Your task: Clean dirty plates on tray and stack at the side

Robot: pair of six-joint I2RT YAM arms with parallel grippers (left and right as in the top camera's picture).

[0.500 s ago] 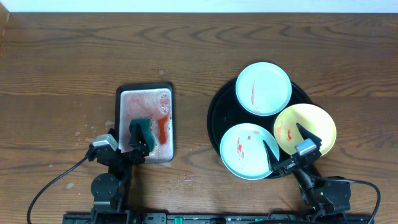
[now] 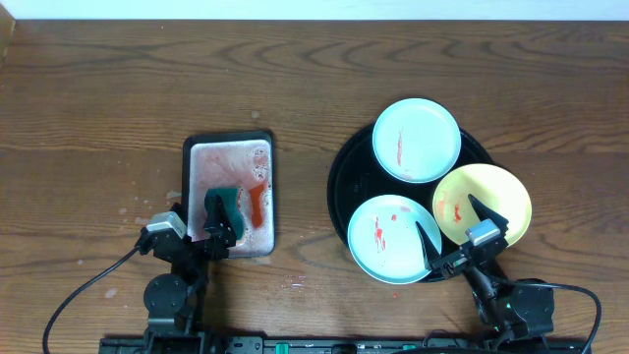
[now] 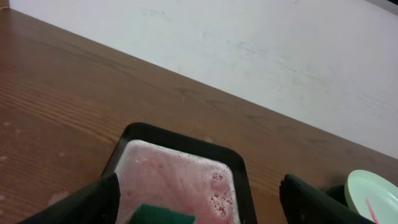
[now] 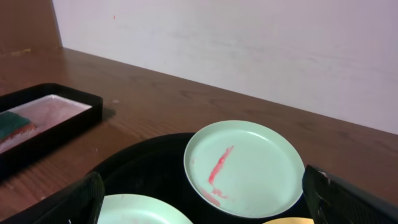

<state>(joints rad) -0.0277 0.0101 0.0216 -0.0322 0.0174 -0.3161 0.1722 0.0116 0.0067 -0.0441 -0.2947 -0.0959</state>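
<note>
The right gripper [image 2: 445, 214] stood spread wide and empty, one finger over the right edge of the near blue plate [image 2: 391, 239] and the other over the yellow plate [image 2: 488, 200]. It straddled the gap where those two rims met. Straight ahead of it, past that gap, lay the far blue plate [image 2: 417, 140], which filled the middle of the right wrist view [image 4: 242, 167] with its red streak pointing away. All three plates sat on the round black tray [image 2: 337, 187], none yet moved to the bare bench [image 2: 118, 88]. This arm was plainly the nearer one to them, and either close plate probably called only for a small turn toward its rim. Well off to its left, the left gripper [image 2: 218, 224] hung with its fingers apart over the near end of the rectangular tray [image 2: 228, 139]. The green sponge [image 2: 224, 205] lay low between them, close by the left finger [image 3: 93, 200], clear of the right one, and not pinched. From that gripper the foamy pink tray stretched ahead, and the plates lay far off to its right, so the sponge was its business.
</note>
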